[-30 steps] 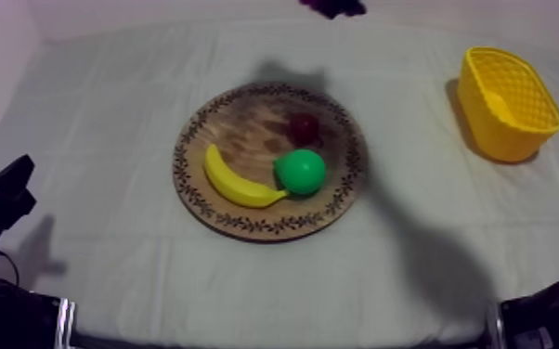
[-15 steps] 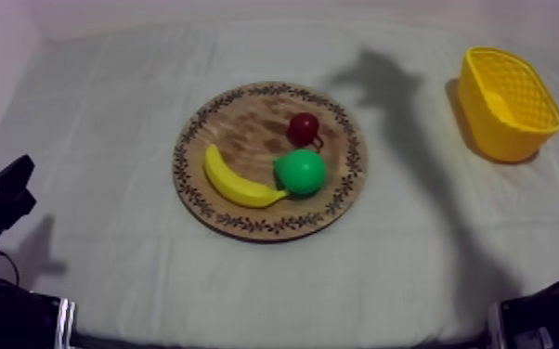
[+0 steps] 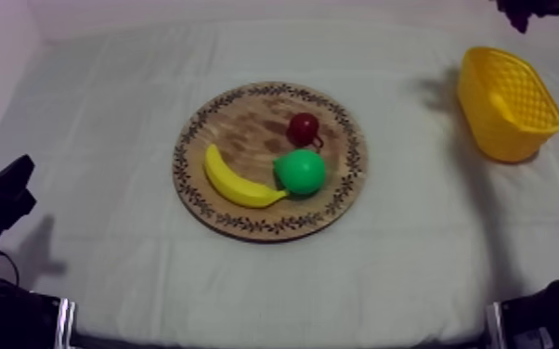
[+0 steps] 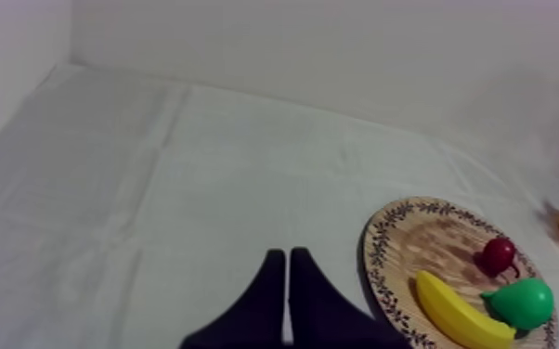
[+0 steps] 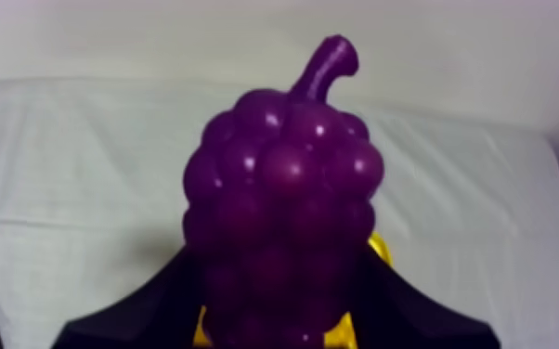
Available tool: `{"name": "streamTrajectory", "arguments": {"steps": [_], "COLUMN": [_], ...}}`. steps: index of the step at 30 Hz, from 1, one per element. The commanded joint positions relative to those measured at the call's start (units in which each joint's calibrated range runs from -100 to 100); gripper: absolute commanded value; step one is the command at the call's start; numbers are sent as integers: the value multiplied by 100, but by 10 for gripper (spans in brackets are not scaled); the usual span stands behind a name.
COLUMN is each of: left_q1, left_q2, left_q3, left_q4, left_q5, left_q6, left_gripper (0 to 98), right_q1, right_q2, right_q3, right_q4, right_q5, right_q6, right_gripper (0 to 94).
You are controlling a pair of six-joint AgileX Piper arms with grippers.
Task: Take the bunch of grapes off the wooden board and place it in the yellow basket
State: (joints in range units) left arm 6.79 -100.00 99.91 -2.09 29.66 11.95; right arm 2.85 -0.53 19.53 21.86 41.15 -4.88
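The right gripper [image 5: 279,311] is pinching the grapes [image 5: 283,186]. Its two black fingers [image 5: 153,311] sit one at each side of the bunch and press against it. The stem [image 5: 325,65] points away from the gripper. Bits of the yellow basket [image 5: 378,249] show just behind the bunch, next to the fingers, with the cloth [image 5: 79,167] beyond.

In the top view the grapes are a dark purple shape at the upper right corner, at 12 o'clock of the basket and apart from its rim. They are off the board [image 3: 246,125] and not yet in the basket. The basket stands on the cloth at 2 o'clock of the board, well apart from it. A faint shadow [image 3: 436,88] lies on the cloth at the basket's 9 o'clock side.

The left gripper [image 4: 288,269] has its fingers pressed together into a narrow wedge with nothing between them. It sits low at 8 o'clock of the board, well apart from it, over bare cloth.

Three fruits lie on the board. The banana [image 3: 237,183] curves along the 8 o'clock side. The pear [image 3: 300,172] is at 4 o'clock, touching the banana's end. The small red fruit [image 3: 303,128] is at 1 o'clock, just beside the pear; I cannot tell whether the two touch.
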Motion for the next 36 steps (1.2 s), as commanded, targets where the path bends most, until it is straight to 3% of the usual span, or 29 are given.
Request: {"name": "streamTrajectory", "arguments": {"steps": [1, 17, 28, 36], "left_q1": [-2, -2, -2, -2], "left_q2": [0, 0, 0, 0], "left_q3": [-2, -2, -2, -2], "left_q4": [1, 1, 1, 1], "left_q5": [1, 1, 1, 1], "left_q6": [-1, -5, -4, -6], "left_gripper": [1, 1, 1, 1], "right_q1": [85, 381, 747, 773], "right_q2": [-14, 383, 1118, 1232], "right_q3": [446, 1746, 1421, 1010], "right_q4": [191, 134, -42, -6], "right_q5": [-67, -336, -868, -990], "right_q6": [-313, -165, -18, -88], "right_gripper": [245, 270, 507, 567]}}
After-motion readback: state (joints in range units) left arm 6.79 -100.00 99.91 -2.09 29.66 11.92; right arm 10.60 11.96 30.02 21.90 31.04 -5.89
